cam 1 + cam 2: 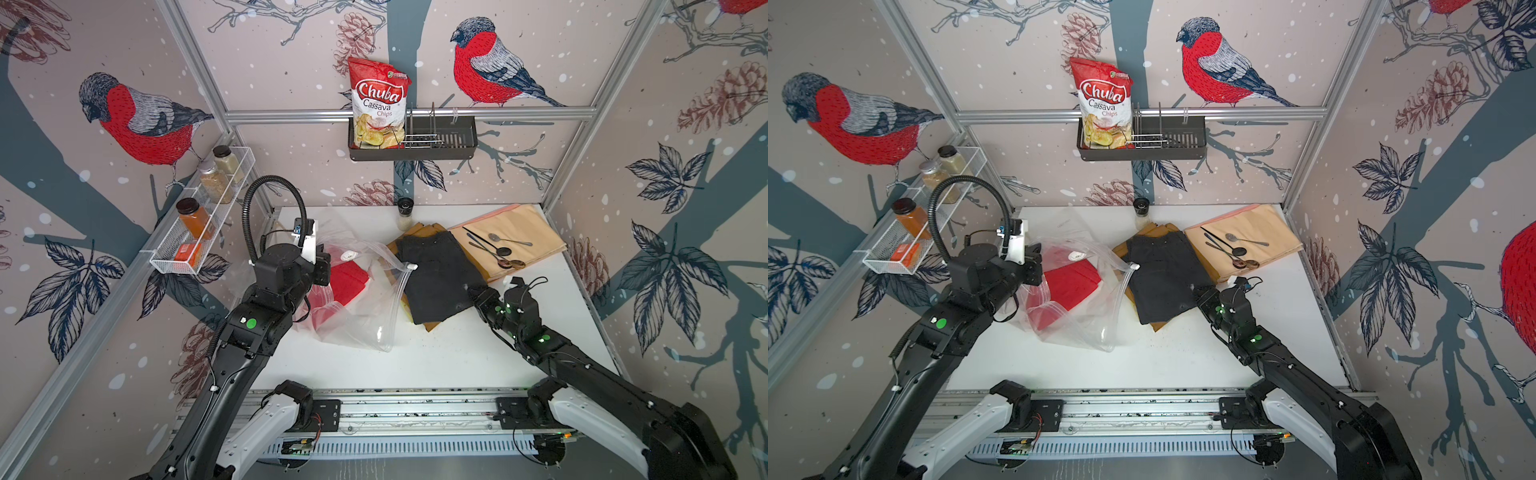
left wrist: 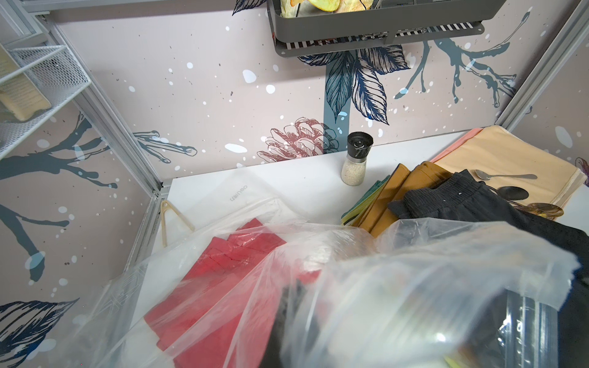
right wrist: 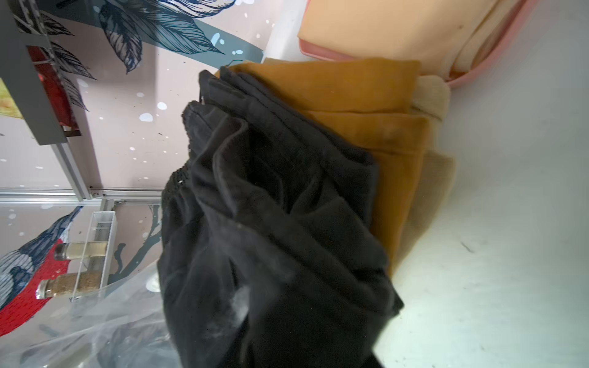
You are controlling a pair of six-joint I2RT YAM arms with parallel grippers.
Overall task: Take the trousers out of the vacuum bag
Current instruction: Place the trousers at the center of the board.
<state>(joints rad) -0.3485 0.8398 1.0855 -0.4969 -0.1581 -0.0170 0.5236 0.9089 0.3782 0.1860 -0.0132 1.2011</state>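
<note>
The clear crinkly vacuum bag (image 1: 357, 307) lies left of centre, its mouth with the white zip slider (image 1: 411, 267) facing right. Red trousers (image 1: 345, 282) are still inside it, below the white valve disc (image 1: 349, 254). My left gripper (image 1: 322, 266) is shut on the bag's bunched plastic (image 2: 414, 286), which hides its jaws. Outside the bag, dark trousers (image 1: 436, 274) lie on top of mustard trousers (image 3: 366, 95) and other folded pairs. My right gripper (image 1: 473, 291) is at the dark trousers' near right edge, closing on the gathered black fabric (image 3: 271, 223), which covers its fingers.
A peach cloth (image 1: 519, 232) carrying spoons lies at the back right, touching the trousers pile. A salt grinder (image 1: 405, 214) stands at the back wall. A chips bag (image 1: 378, 104) sits in the wall rack above. A wire spice shelf (image 1: 199, 224) hangs on the left wall.
</note>
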